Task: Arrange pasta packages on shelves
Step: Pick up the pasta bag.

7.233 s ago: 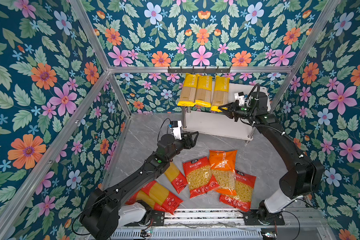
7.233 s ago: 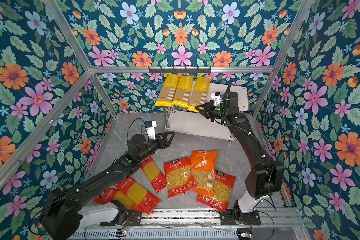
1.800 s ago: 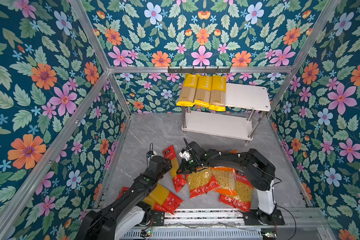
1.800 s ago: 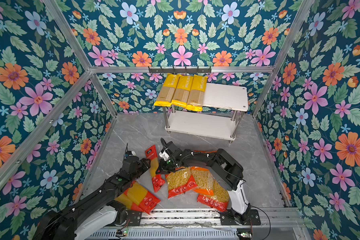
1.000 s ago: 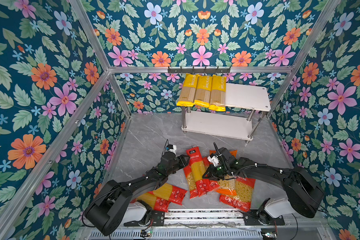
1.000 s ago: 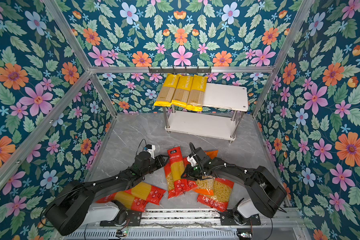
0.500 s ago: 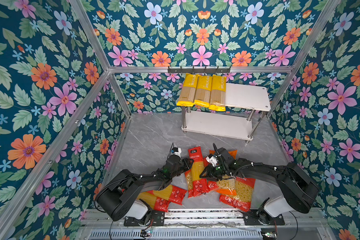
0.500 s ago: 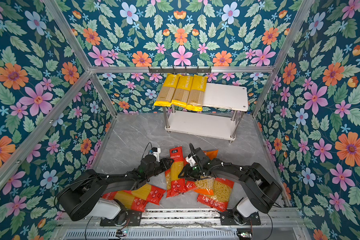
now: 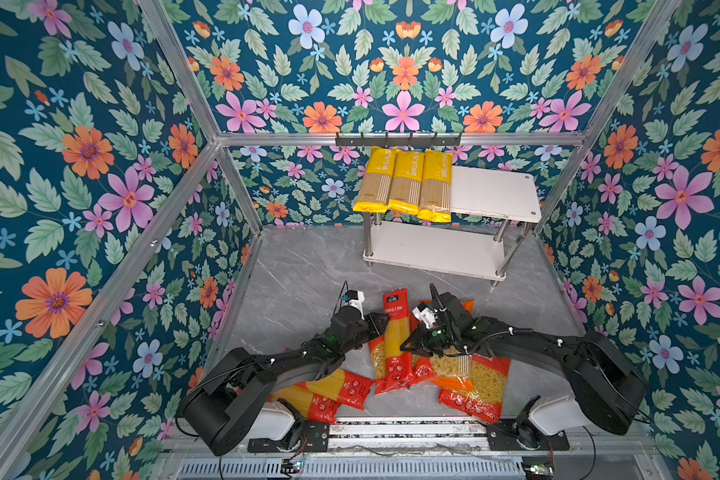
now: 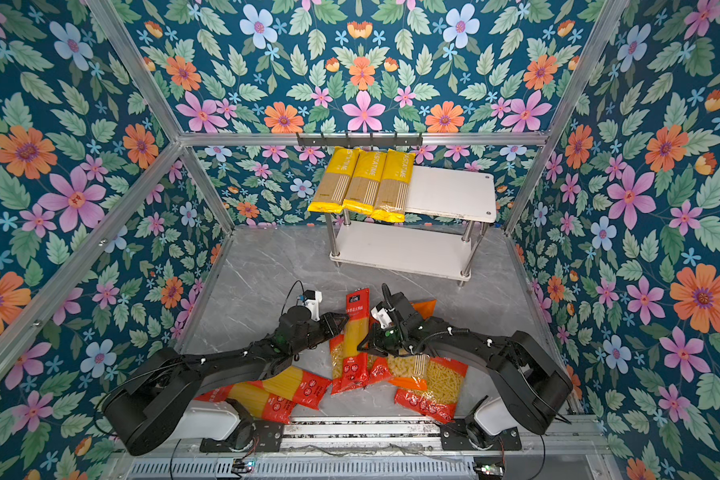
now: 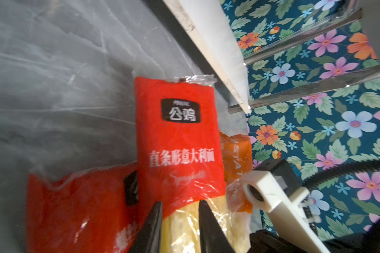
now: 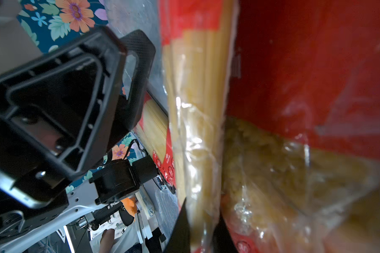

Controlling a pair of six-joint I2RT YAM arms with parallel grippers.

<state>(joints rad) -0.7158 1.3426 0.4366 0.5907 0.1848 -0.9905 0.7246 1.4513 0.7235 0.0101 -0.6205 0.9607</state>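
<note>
Clamps the red spaghetti pack (image 9: 393, 338) now in the right gripper (image 9: 406, 342), jaws closed on it, atop the short-pasta bags (image 9: 476, 376), well apart from the shelves (image 9: 493, 192), seemingly ready to lift.

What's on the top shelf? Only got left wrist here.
Observer: Three yellow packs, side by side at the left end of the top shelf.
Operator: Right arm on my red pack too?
Observer: Yes. The right gripper has its fingers either side of the red pack, at the clear part.
Operator: Other long reds?
Observer: Two long reds lie flat by the base of the left arm, partly under it.
</note>
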